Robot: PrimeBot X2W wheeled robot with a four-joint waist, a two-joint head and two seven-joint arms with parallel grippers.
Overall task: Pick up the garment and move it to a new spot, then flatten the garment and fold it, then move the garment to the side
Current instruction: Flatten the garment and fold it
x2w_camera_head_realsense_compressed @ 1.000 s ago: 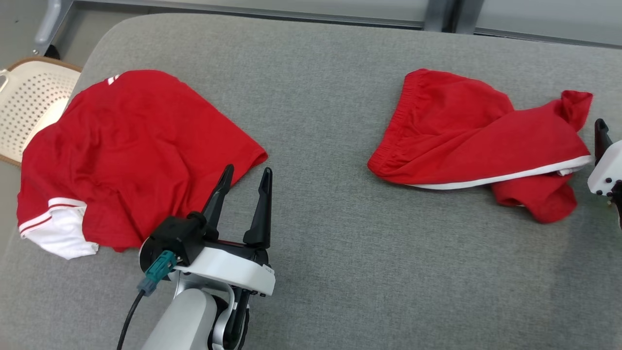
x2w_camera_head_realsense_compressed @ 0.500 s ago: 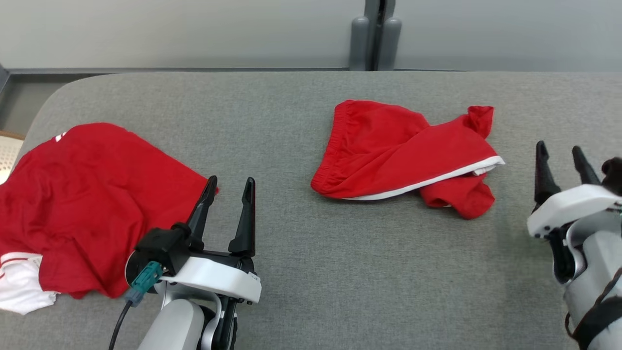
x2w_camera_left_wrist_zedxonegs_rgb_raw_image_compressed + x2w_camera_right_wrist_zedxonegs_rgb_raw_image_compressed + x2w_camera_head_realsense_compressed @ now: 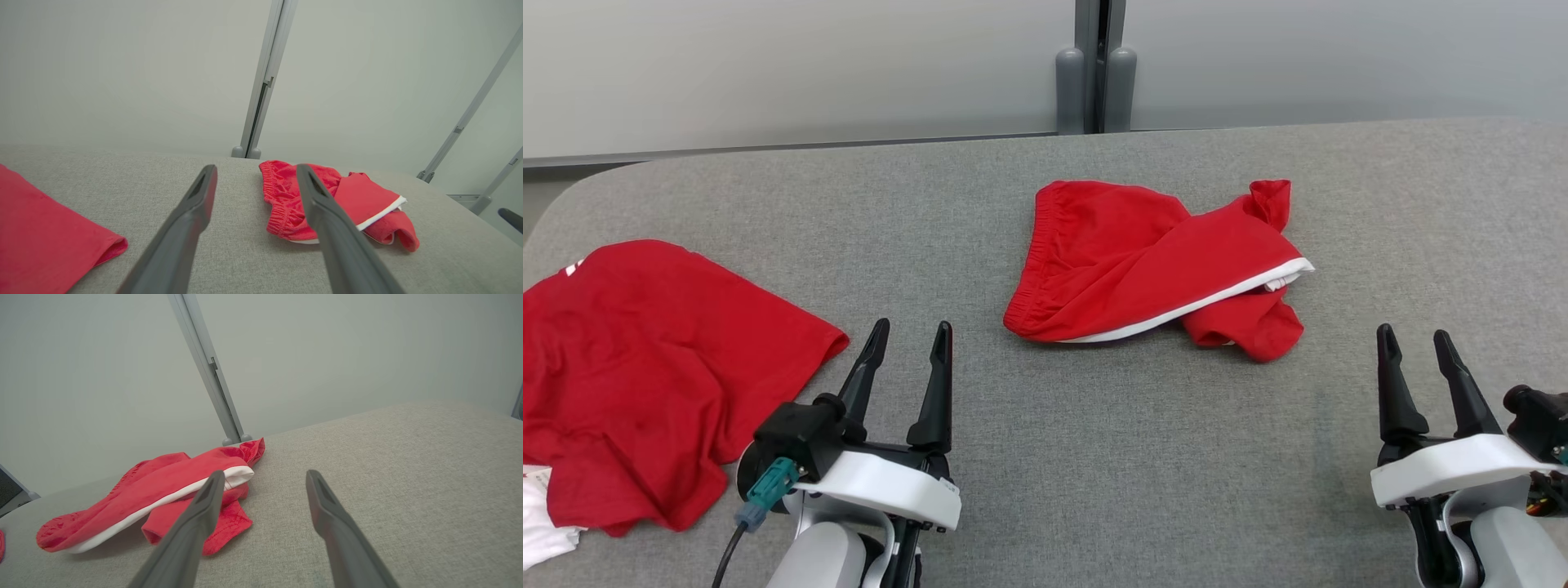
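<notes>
Ahead on the grey worktop (image 3: 1094,457), between my left hand (image 3: 907,331) and right hand (image 3: 1414,336), lie the crumpled red shorts (image 3: 1127,261), long axis crosswise. Both hands gape wide and empty; the waistband (image 3: 1025,278) faces my left, the leg ends (image 3: 1245,331) my right

**Black Fingers, White Wrists**

The left gripper (image 3: 912,324) has two long, tapering black fingers (image 3: 935,384) set in a glossy white housing (image 3: 882,487) above a silver-grey forearm (image 3: 821,559). A teal connector (image 3: 772,482) (seated beneath a black block (image 3: 800,425)) leads into a black cable (image 3: 727,551). The right gripper (image 3: 1411,331) has the same black fingers and white housing.
</notes>
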